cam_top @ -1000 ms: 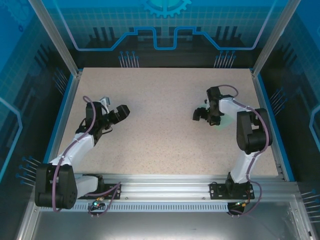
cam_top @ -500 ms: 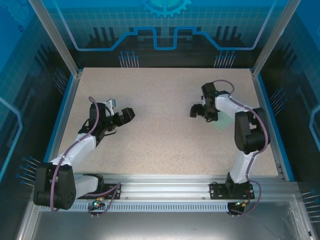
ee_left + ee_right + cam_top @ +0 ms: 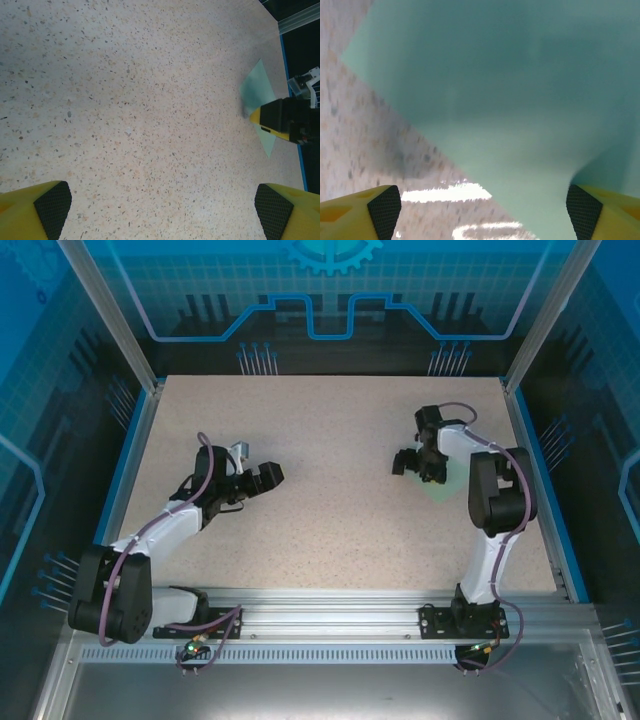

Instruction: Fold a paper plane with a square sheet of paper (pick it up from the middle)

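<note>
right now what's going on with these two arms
The right gripper hangs low over the square sheet of paper on the right side of the table. Its fingers are open and it does not appear to be pinching the sheet. The left gripper is out over bare tabletop, open and empty. No fold is visible yet.

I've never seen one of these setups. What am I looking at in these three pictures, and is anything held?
Two robot arms are bolted at the near edge of a speckled table. The wide picture looks down from above; the other two come from a camera on each wrist. The left gripper hangs open over bare table. The right gripper is open too, close above a pale green sheet of paper on the table. Nothing is gripped.
</note>
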`<move>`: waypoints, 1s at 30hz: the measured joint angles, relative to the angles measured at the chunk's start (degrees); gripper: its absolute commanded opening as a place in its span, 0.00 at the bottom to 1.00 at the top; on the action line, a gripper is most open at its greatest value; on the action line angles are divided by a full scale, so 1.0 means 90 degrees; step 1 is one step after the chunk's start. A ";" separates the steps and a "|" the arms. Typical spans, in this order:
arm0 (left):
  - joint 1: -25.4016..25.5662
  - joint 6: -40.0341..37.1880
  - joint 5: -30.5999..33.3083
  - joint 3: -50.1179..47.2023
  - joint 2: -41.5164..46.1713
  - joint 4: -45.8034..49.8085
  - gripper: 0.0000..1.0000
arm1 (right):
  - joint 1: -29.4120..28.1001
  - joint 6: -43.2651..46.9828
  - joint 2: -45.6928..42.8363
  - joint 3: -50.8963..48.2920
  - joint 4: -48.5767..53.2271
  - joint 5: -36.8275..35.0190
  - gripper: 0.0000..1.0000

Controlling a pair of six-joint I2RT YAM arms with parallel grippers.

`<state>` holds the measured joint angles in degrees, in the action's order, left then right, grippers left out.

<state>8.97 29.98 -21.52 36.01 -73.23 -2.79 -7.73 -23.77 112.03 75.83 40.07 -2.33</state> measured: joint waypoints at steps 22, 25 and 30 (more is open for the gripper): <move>0.0010 -0.0223 -0.0104 0.0163 -0.0141 0.0092 0.98 | 0.0381 -0.0437 -0.0231 0.0104 0.0202 0.0158 0.85; 0.0012 -0.0226 -0.0148 0.0182 -0.0226 0.0095 0.99 | 0.0352 -0.0464 -0.0117 0.0104 0.0221 0.0134 0.84; 0.0012 -0.0226 -0.0170 0.0245 -0.0287 0.0092 0.99 | 0.0146 -0.0520 0.0095 0.0097 0.0338 0.0046 0.81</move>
<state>9.08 27.94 -23.05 38.22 -75.81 -1.96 -6.42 -28.45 112.88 76.71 43.11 -1.91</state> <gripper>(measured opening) 0.986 0.811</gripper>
